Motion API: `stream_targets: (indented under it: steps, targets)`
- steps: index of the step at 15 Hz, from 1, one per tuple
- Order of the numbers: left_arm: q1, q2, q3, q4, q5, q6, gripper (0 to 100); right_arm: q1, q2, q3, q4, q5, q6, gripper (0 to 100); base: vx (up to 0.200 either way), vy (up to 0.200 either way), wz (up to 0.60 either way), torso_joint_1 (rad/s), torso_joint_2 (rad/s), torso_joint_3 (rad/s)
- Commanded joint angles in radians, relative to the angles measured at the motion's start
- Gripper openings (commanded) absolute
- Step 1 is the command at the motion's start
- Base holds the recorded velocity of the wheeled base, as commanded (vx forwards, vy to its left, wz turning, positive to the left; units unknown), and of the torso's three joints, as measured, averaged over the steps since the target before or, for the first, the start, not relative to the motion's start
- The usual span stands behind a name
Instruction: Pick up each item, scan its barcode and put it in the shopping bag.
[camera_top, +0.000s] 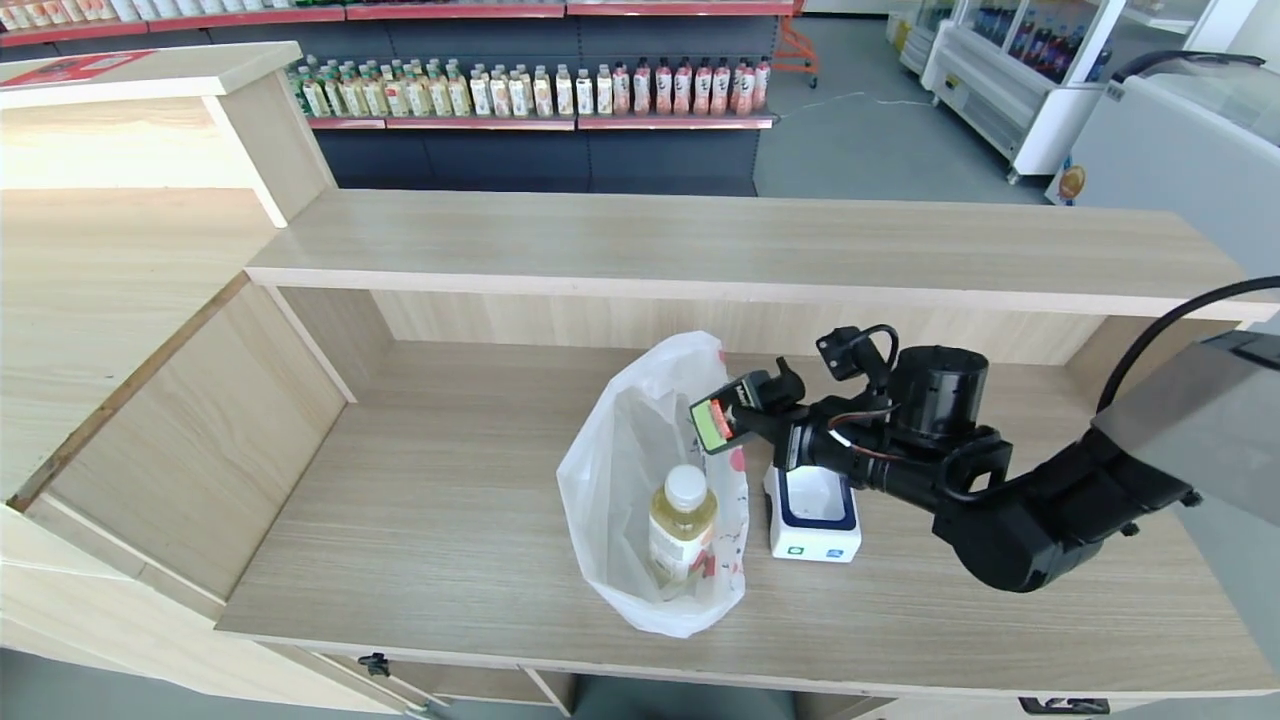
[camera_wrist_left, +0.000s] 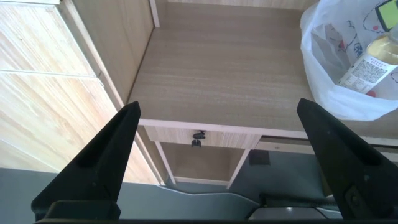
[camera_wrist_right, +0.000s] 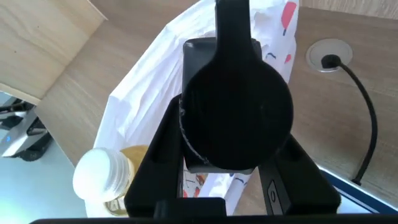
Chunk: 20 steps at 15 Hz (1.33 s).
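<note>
The left gripper (camera_wrist_left: 217, 109) hangs out beyond the front edge of the pale wood-grain worktop (camera_top: 450, 520), toward its left end, with its fingers spread wide and nothing between them. Near the middle of the front edge stands the white translucent plastic shopping bag (camera_top: 620, 470), mouth open upward. Inside it is a clear plastic bottle (camera_top: 682, 520) of yellowish drink with a white cap, standing roughly upright. At the right side of the bag's mouth, off the worktop surface, is a small rectangular pack with a green-and-red face (camera_top: 713, 424), pinched between the fingers of the right gripper (camera_top: 740, 408). The arm reaches in from the right end of the worktop. Just beside the bag on its right, below that arm, sits a white box-shaped scanner with a dark blue window frame (camera_top: 812, 510). The step in hand appears to be bagging the pack. Whether its barcode has been read cannot be told. The next move calls for carrying the pack leftward over the open mouth, lowering it clear of the soft rim and the bottle cap, then spreading the fingers to release it. The thin rim may fold or snag on the fingers.
</note>
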Motion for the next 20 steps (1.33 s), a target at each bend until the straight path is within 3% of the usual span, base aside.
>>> stream_targets:
  steps: [1, 7, 16, 17, 20]
  targets:
    - [0.0, 0.0, 0.0, 0.0, 0.0, -0.001, 100, 0.013, 0.084, -0.042, -0.002, 0.003, 0.0, 0, 0.0, 0.0, 0.0, 0.0, 0.0, 0.0]
    - [0.0, 0.0, 0.0, 0.0, 0.0, -0.001, 100, 0.036, 0.184, -0.169, 0.001, 0.024, 0.006, 0, 0.0, 0.0, 0.0, 0.0, 0.0, 0.0]
    - [0.0, 0.0, 0.0, 0.0, 0.0, -0.001, 100, 0.021, 0.276, -0.201, -0.01, 0.021, -0.095, 0, 0.0, 0.0, 0.0, 0.0, 0.0, 0.0]
    - [0.0, 0.0, 0.0, 0.0, 0.0, -0.001, 100, 0.021, 0.278, -0.201, -0.011, 0.023, -0.095, 100, 0.0, 0.0, 0.0, 0.0, 0.0, 0.0]
    - [0.0, 0.0, 0.0, 0.0, 0.0, -0.001, 100, 0.018, 0.261, -0.191, -0.01, 0.021, -0.08, 100, 0.0, 0.0, 0.0, 0.0, 0.0, 0.0]
